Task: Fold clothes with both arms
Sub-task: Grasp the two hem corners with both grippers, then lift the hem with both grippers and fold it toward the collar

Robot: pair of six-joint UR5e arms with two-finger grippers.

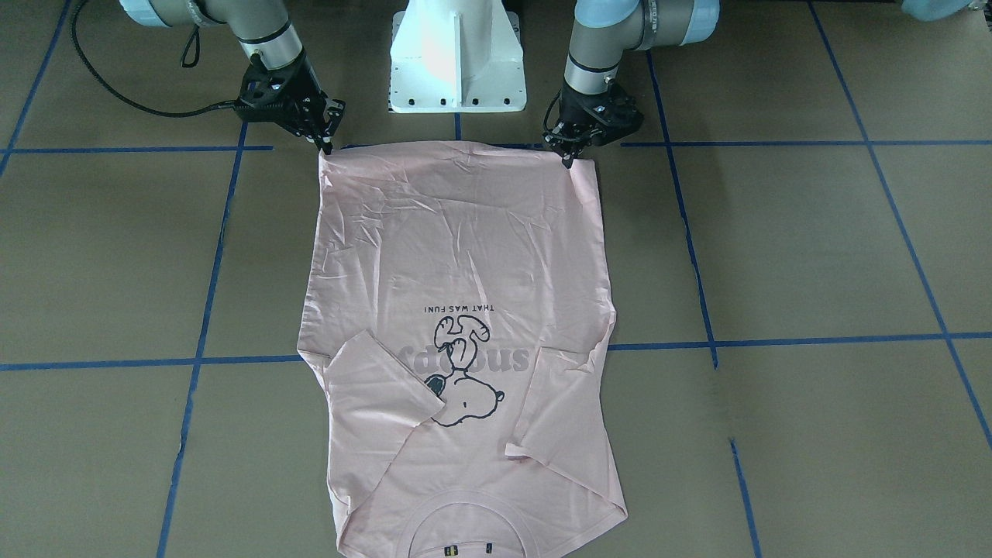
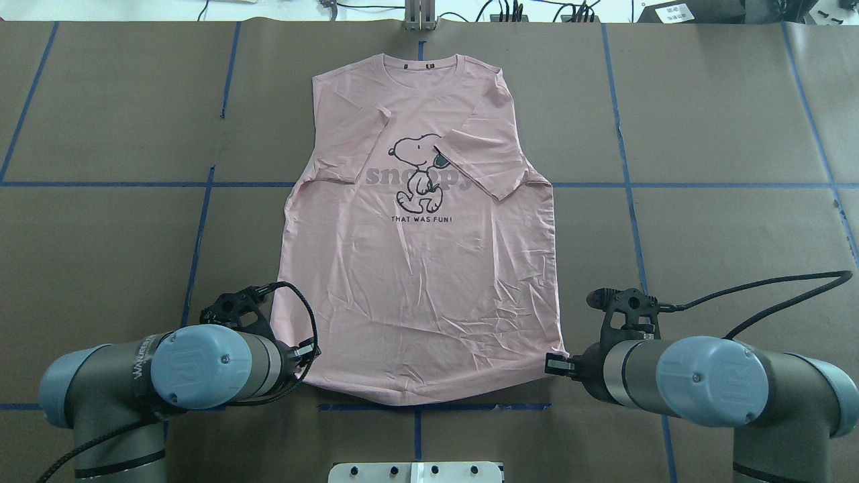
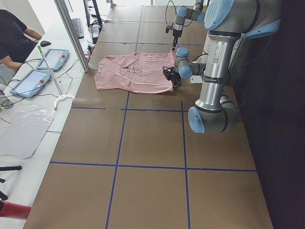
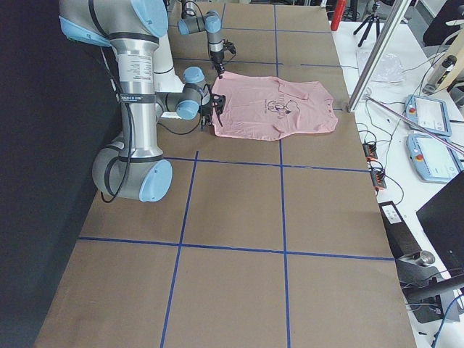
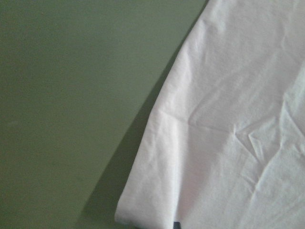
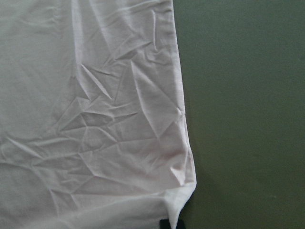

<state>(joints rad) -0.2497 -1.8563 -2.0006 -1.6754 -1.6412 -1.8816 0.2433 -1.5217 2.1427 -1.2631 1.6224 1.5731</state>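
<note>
T-shirt (image 2: 429, 288) lies flat on the table (image 2: 100, 235), print up, with the hem nearest the robot. My left tool (image 1: 570, 159) and right tool (image 1: 325, 147) are each narrow on a hem corner, apparently pinching it. Farther out both sleeves (image 2: 480, 164) are folded in, and the collar (image 2: 423, 67) is farthest. I judge the lengthwise fold is starting. Next I should lift both corners evenly and carry them toward the collar.

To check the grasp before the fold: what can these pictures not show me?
- Left hand, right hand: shut on T-shirt hem corners, but how firmly can't be seen.
- Collar label: too small to read; front-facing view's lower edge cuts the collar.
</note>
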